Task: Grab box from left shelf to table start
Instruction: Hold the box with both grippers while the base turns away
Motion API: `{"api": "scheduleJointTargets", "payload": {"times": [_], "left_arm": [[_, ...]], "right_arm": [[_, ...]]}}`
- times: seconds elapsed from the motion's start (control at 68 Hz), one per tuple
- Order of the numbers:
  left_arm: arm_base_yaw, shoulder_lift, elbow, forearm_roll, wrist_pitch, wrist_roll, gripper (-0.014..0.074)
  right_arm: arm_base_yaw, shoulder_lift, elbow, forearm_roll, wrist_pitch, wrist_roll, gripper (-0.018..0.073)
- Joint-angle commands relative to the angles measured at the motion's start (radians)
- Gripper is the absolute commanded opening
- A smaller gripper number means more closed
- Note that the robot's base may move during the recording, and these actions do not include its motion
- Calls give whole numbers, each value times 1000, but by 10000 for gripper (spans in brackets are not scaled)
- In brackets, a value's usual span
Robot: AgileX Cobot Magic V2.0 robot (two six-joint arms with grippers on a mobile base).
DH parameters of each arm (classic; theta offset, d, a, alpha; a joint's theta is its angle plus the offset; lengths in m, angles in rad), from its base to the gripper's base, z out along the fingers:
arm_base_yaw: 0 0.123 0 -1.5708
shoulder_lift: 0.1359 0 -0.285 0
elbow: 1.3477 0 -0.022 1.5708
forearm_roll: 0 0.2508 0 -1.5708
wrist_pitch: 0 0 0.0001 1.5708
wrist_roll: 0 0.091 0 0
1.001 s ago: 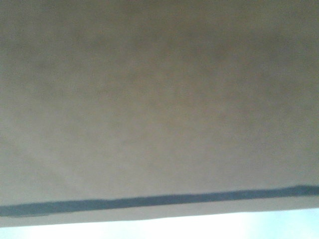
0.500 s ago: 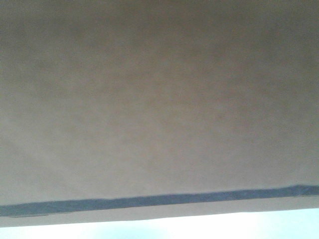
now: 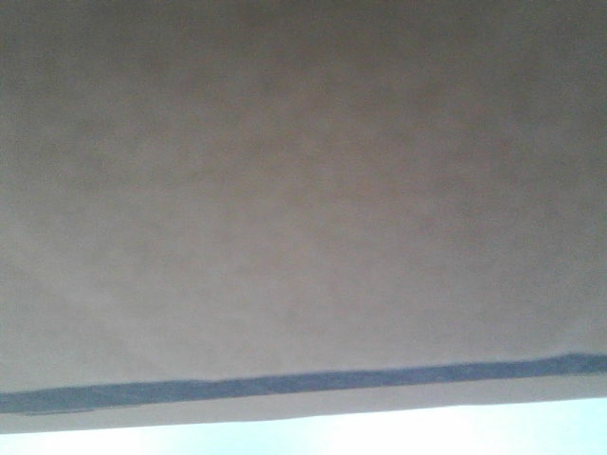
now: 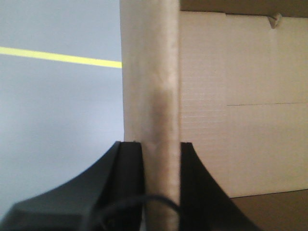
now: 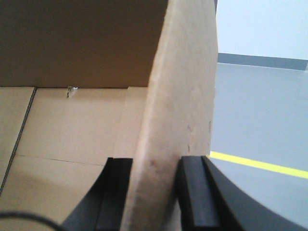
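Observation:
The brown cardboard box (image 3: 303, 190) fills almost the whole front view, with a dark printed stripe (image 3: 285, 385) near its lower edge. My left gripper (image 4: 161, 149) is shut on the box's left side wall (image 4: 151, 72); the open inside of the box (image 4: 240, 106) lies to the right of that wall. My right gripper (image 5: 154, 166) is shut on the box's right side wall (image 5: 183, 86), and the box's inside floor (image 5: 67, 125) lies to its left. The left shelf is out of view.
Grey floor (image 4: 53, 120) with a yellow line (image 4: 57, 57) lies beyond the box in the left wrist view. The same floor (image 5: 260, 120) and yellow line (image 5: 260, 164) show in the right wrist view. A pale strip (image 3: 379, 436) shows under the box.
The box's lower edge and dark stripe have barely shifted in the front view. Both grippers keep their hold.

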Motion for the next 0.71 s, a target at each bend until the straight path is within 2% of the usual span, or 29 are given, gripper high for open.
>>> {"api": "scheduleJointTargets", "payload": {"times": [0.0,0.692], "left_arm": [[-6,2,-38,36,-141,6,-99],[-6,2,-38,36,-139,6,-99]], "right_arm": [[-5,21,-29,-49,-166,-5,60],[-5,21,-29,-49,-162,-5,60]]}}
